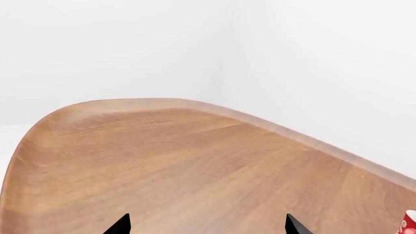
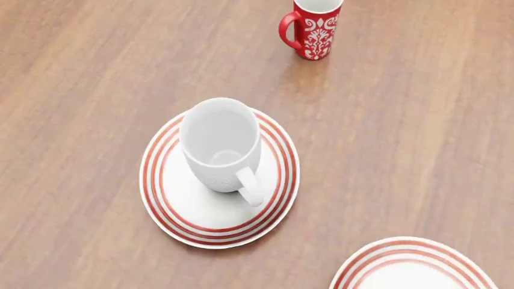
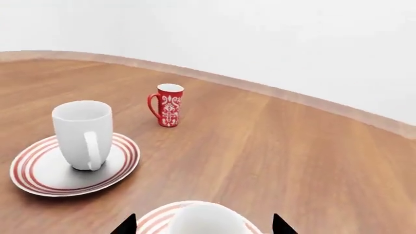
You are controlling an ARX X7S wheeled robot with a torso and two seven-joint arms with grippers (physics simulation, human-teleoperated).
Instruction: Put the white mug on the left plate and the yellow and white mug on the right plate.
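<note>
Head view: white mug (image 2: 220, 144) upright on the left plate (image 2: 173, 205), sitting toward the plate's far side, handle pointing toward the robot. Mug is empty. Right plate (image 2: 377, 262) shows only as a cropped red-ringed arc at the near right edge of the view, apart from the left plate. Red mug with white ornament pattern (image 2: 316, 27) stands upright farther back on the wooden worktop (image 2: 418, 138), clear of both plates.

Right wrist view: same white mug (image 3: 83, 134) on its plate (image 3: 39, 175), red mug (image 3: 168, 105) behind it. A rounded white rim (image 3: 204, 217) sits on the near plate (image 3: 156, 219) at the frame edge, between the right claw (image 3: 202, 226) tips; probably the inside of the yellow and white mug, but no yellow visible, can't confirm. Tips are spread to either side of it; contact can't be told.

Left wrist view: left claw (image 1: 208, 225) tips spread wide over bare worktop (image 1: 182, 165), nothing between them. Sliver of the red mug (image 1: 409, 222) at the frame edge.
</note>
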